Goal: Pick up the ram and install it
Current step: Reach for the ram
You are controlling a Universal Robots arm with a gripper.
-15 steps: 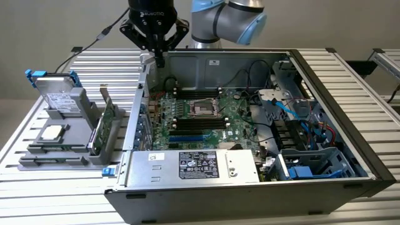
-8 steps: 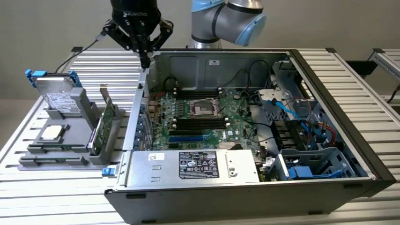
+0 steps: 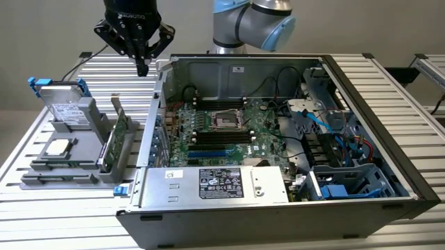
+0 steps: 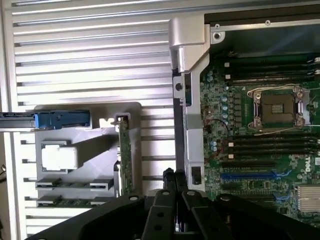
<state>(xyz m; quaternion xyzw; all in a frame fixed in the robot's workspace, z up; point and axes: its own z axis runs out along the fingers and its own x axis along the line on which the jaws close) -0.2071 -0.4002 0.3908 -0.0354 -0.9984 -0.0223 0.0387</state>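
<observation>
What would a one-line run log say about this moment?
fingers: shut, empty | place: above gap between holder and computer case | ram: in holder, untouched

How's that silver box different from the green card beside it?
The silver drive is a thick box with blue clips; the green card is a thin circuit board. The drive carries a white label; the card has a metal bracket. Both stand in the grey holder, at right angles.

"ROBOTIQ" above fingers point(image 3: 143, 63), "DELL" on motherboard point(image 4: 245, 167)

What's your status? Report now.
Fingers shut, empty, high beside the case. Ram in its holder slot, untouched. Tall green card stands next to it.
</observation>
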